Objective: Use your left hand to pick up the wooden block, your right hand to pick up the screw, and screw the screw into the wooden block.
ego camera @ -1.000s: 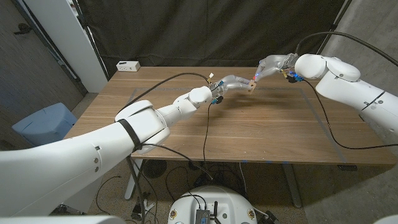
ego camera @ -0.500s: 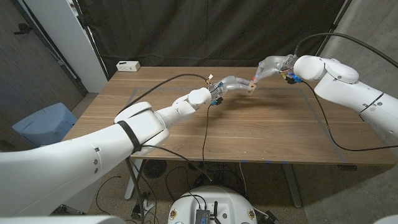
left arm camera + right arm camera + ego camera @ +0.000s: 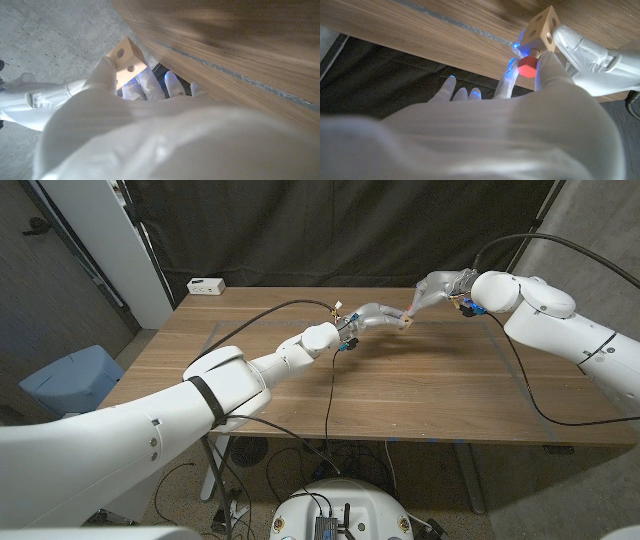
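My left hand (image 3: 374,314) holds the small wooden block (image 3: 405,322) up above the far middle of the table. In the left wrist view the block (image 3: 127,59) shows two round holes and sits at the fingertips of that hand (image 3: 145,90). My right hand (image 3: 432,287) meets the block from the right. It pinches a screw with a red head (image 3: 527,66), whose shaft enters a face of the block (image 3: 543,30). The right hand (image 3: 520,95) has its other fingers spread. In the head view the screw is too small to make out.
The wooden table (image 3: 350,380) carries blue tape lines (image 3: 510,365). A small white box (image 3: 207,285) sits at its far left corner. A black cable (image 3: 330,390) hangs from my left arm over the table. Dark curtains stand behind.
Both hands, joined at the block, have stayed almost where they were. The left hand's hold on the block is unchanged; the right hand has closed a little further on the screw.
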